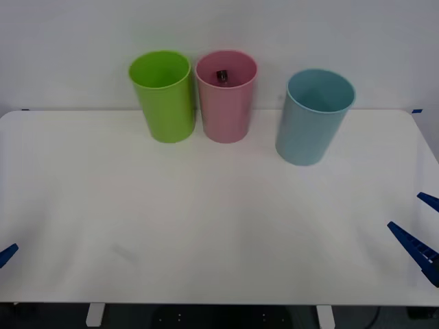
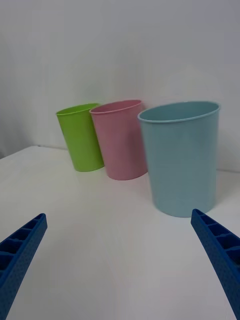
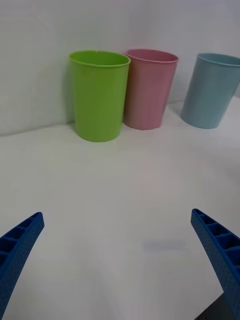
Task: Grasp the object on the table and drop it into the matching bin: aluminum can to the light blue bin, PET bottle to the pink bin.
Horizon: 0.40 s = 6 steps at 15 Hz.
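Pink bin (image 1: 226, 103) stands at the far edge of the white table (image 1: 206, 233), and down inside it I can see the bottle (image 1: 222, 75), a small dark shape with a black cap lying against the inner back wall, below the rim. From my front view the green bin (image 1: 163, 99) sits just beside the pink one on its left, close enough that I cannot tell whether the two touch. The blue bin (image 1: 312, 120) stands apart to the right and a little nearer to me.

My right gripper (image 1: 420, 229) is well above the near right edge of the table, its blue ribbed fingers (image 2: 220, 250) spread wide with nothing between them. In the right wrist view the blue bin is the nearest, with the pink and green ones behind it.

My left gripper (image 3: 117, 260) is at the near left edge of the table; in the front view I catch one blue fingertip (image 1: 7, 255) there. Its wrist view shows both fingers spread wide apart and holding nothing, over bare tabletop, with all three bins upright in a row at the far side.
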Tool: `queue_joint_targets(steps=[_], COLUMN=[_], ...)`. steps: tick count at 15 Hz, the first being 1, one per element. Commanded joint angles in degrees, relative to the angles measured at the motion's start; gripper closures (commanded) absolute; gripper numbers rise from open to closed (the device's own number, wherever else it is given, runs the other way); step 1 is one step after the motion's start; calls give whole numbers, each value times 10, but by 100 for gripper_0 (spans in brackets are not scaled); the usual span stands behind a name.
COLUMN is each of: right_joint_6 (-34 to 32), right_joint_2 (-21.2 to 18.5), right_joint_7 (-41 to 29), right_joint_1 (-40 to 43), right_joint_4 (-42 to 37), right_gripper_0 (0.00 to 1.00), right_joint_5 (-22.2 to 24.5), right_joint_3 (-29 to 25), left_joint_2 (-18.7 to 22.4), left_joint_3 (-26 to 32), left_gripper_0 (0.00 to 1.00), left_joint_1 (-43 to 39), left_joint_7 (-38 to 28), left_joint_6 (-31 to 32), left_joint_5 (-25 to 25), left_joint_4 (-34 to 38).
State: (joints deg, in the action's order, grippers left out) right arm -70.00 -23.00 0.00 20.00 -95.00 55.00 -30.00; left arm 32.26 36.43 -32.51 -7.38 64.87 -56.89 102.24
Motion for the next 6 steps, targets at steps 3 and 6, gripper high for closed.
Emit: queue_joint_targets(steps=[3, 6], right_joint_6=[0, 0], right_joint_2=[0, 0], right_joint_7=[0, 0], right_joint_1=[0, 0], right_joint_4=[0, 0], right_gripper_0=[0, 0], right_joint_5=[0, 0], right_joint_3=[0, 0], left_joint_2=[0, 0], left_joint_3=[-1, -5], left_gripper_0=[0, 0], left_joint_1=[-10, -10], left_joint_7=[3, 1], left_joint_6=[0, 0], left_joint_5=[7, 8], left_joint_4=[0, -1])
